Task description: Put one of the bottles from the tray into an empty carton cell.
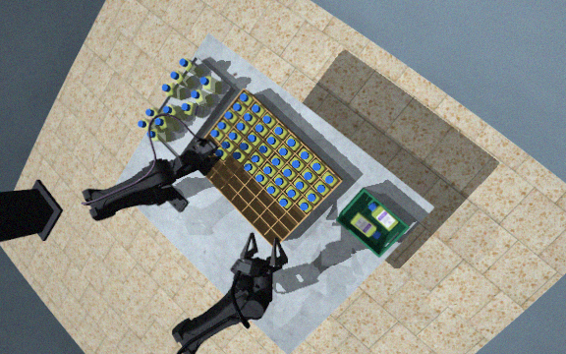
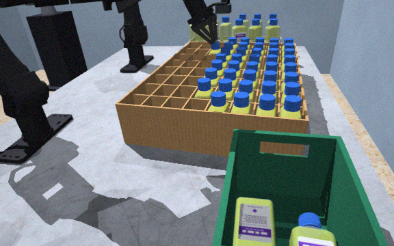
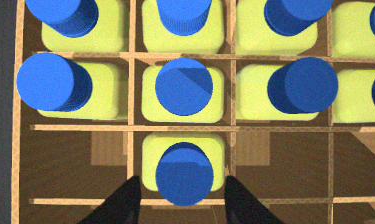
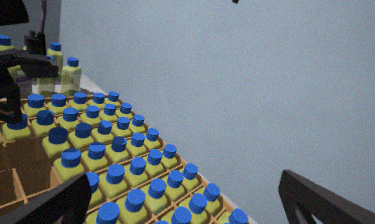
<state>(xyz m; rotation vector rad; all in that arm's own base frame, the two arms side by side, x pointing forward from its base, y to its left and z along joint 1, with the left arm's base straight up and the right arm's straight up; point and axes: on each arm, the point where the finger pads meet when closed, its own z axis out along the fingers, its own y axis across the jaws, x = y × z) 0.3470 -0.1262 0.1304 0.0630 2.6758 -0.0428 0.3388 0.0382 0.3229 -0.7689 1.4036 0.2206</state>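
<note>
My left gripper is partly open, gripping nothing, above a bottle standing in the carton. My right gripper is wide open and empty

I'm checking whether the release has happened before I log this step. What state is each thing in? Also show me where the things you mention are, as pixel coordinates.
Left gripper [image 2: 211,42] [image 3: 183,181]: partly open, clear of the cap
Bottle between its fingers: upright in a carton cell
Carton [image 1: 322,198] [image 2: 214,131]: partly filled
Right gripper [image 1: 263,237]: open
Green crate [image 1: 351,203] [image 2: 358,191]: open-topped, holding two bottles
</note>
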